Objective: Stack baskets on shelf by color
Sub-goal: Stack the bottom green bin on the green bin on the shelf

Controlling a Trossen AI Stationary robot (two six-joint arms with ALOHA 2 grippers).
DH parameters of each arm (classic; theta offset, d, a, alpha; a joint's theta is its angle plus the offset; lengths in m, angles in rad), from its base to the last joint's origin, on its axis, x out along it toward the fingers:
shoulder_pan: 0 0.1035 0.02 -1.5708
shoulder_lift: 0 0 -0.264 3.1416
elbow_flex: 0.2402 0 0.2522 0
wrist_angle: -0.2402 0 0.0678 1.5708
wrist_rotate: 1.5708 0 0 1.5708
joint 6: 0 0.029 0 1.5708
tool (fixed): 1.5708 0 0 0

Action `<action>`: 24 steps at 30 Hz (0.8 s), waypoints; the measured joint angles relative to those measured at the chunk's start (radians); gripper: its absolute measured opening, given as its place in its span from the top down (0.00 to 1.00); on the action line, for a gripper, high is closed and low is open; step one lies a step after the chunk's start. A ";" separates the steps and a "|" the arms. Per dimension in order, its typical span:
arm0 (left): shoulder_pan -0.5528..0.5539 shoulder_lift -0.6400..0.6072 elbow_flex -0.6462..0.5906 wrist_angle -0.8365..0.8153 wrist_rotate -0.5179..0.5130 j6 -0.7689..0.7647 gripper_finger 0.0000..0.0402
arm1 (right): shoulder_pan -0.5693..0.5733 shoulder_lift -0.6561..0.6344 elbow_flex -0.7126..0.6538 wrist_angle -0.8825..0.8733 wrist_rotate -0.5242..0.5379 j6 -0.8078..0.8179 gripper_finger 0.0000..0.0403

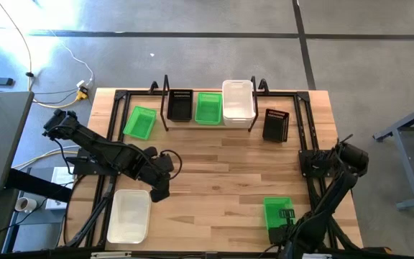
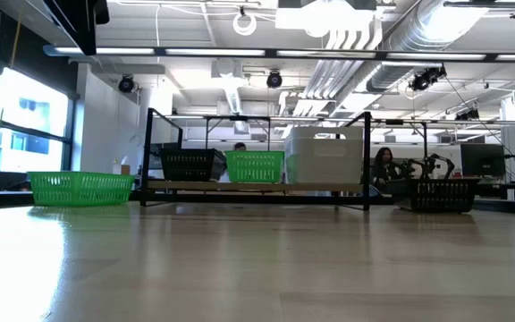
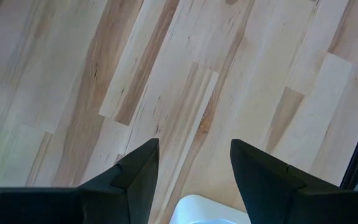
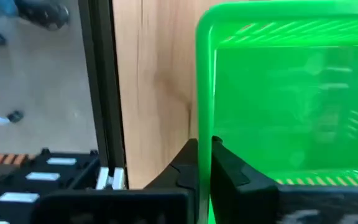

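My right gripper (image 4: pixel 204 148) is at the table's near right corner, shut on a green basket (image 1: pixel 277 210). My left gripper (image 1: pixel 159 190) hangs open over the near left of the table, just beyond the far right corner of a white basket (image 1: pixel 129 214) that it does not touch. The shelf (image 1: pixel 208 124) stands at the far edge and carries a black basket (image 1: pixel 180 106), a green basket (image 1: pixel 208 108) and a white basket (image 1: pixel 238 101). Another green basket (image 1: pixel 140 122) rests on the table left of the shelf. A second black basket (image 1: pixel 276 124) stands to its right. My right gripper pinches the green basket's side wall just under the rim (image 4: pixel 202 124), one finger inside the basket and one outside, coming at it from the table's near side. Whether the basket is lifted or rests on the table, I cannot tell.
A black metal frame (image 1: pixel 304 133) runs along the table's left, right and far edges. The middle of the wooden tabletop (image 1: pixel 221 173) is bare between the two arms. In the low view, people and desks show in the room behind the shelf (image 2: pixel 257 186).
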 joint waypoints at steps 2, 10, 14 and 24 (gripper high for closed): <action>0.000 0.000 0.000 0.000 0.000 0.001 0.53 | -0.022 -0.022 0.001 0.002 0.024 -0.008 0.99; 0.000 0.000 0.000 0.000 -0.040 -0.008 0.53 | -0.166 -0.129 0.001 0.025 0.089 -0.037 1.00; 0.000 0.000 0.000 -0.008 -0.053 0.054 0.53 | -0.254 -0.167 0.001 0.066 0.089 -0.099 1.00; 0.024 -0.040 0.000 -0.084 -0.150 0.173 0.53 | -0.493 -0.182 0.113 0.087 0.095 -0.344 1.00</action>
